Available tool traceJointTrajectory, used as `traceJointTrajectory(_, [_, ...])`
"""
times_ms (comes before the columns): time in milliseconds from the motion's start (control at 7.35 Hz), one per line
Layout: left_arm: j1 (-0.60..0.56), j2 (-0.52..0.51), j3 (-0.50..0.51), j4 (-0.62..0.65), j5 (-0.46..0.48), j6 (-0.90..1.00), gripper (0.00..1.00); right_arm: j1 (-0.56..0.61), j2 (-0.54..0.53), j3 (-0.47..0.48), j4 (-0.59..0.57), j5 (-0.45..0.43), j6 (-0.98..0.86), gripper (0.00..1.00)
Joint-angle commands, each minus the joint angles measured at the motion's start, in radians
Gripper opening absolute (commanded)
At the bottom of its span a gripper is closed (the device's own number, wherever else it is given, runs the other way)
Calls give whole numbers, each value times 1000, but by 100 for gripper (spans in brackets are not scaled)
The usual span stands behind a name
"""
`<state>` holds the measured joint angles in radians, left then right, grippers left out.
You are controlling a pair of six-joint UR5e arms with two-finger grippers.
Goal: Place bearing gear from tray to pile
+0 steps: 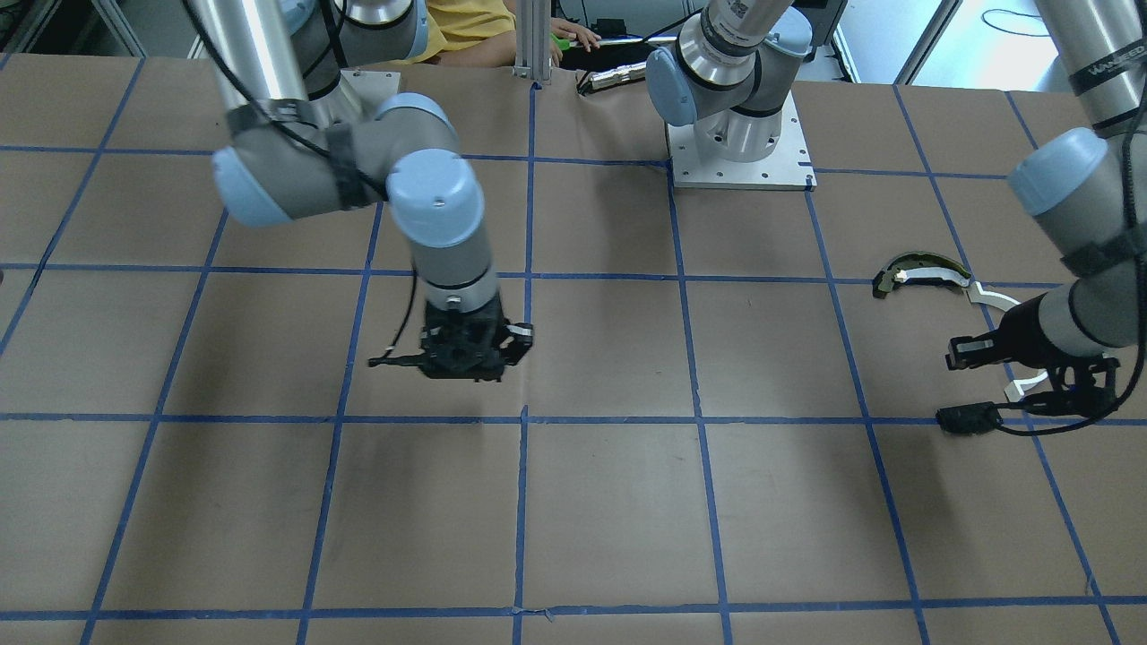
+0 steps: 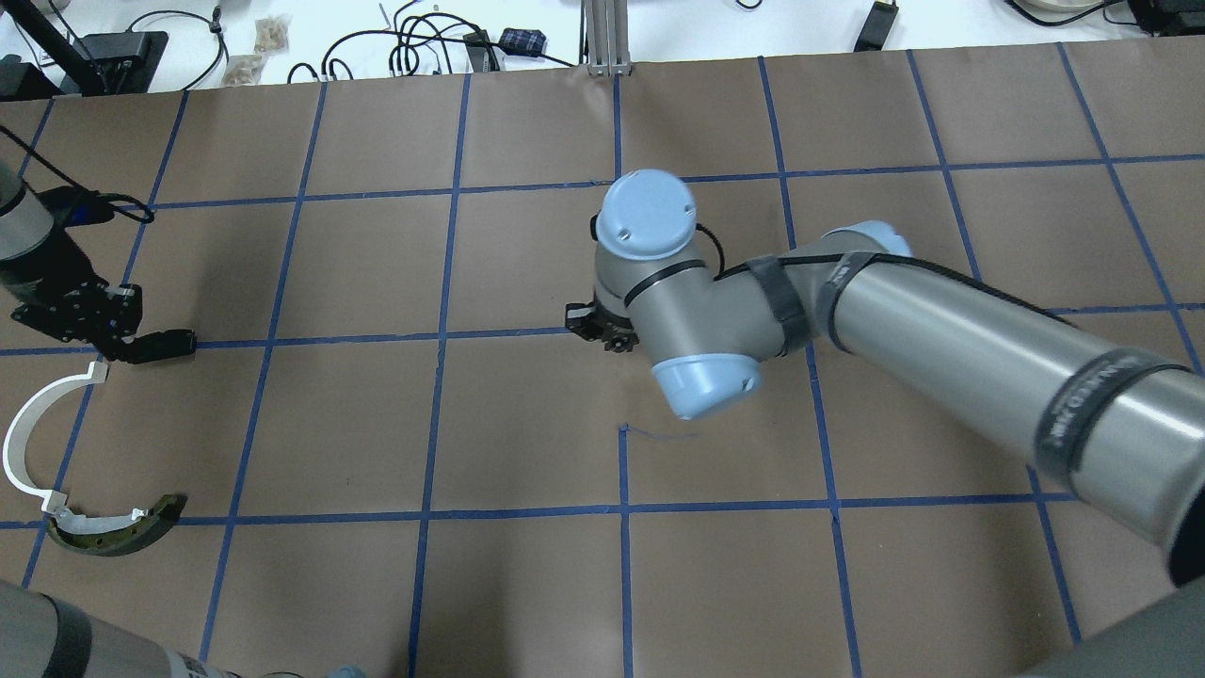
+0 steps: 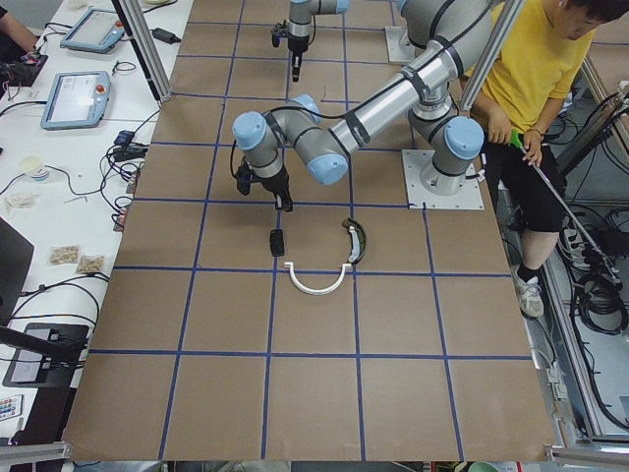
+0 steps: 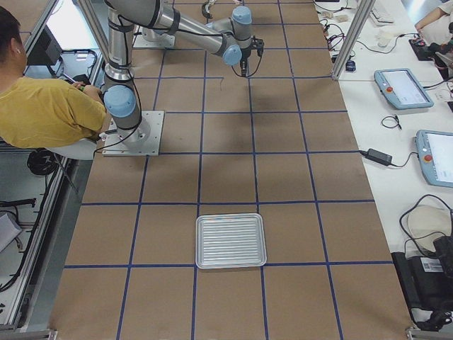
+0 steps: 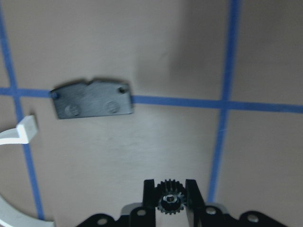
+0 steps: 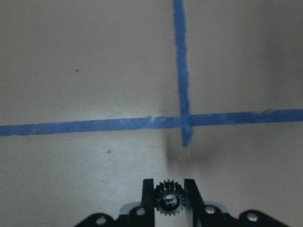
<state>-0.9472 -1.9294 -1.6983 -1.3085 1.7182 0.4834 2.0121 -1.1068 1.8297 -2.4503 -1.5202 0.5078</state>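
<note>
A bearing gear shows in each wrist view. The silver tray (image 4: 231, 217) looks bare, on my right side. The pile lies on my left: a flat black plate (image 2: 169, 345) (image 5: 92, 98), a white arc strip (image 2: 24, 443) and a dark curved piece (image 2: 118, 532). My left gripper (image 5: 170, 185) (image 2: 111, 339) hovers above the table by the plate. Its jaws stand close together with a small gear between them. My right gripper (image 6: 169, 185) (image 1: 461, 363) hangs over the table's middle, jaws close together, with a small gear in it.
The table is brown paper with a blue tape grid. The arm bases (image 1: 739, 152) are bolted at the robot's side. A person in a yellow shirt (image 3: 536, 69) sits behind the bases. Tablets and cables lie along the far bench (image 4: 403, 88).
</note>
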Motion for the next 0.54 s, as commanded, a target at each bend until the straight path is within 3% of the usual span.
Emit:
traceJointTrajectory(0, [83,-52,-20,58,3,27,0,101,76,-21,-70,6,124,29])
traceJointTrajectory(136, [84,-93,-20,111,3,27,0,103,55,-23,-78,3,138,99])
traceJointTrajectory(408, [84,-140,-20,123,0,24,0,0,-2,-50,-41,24,92,100])
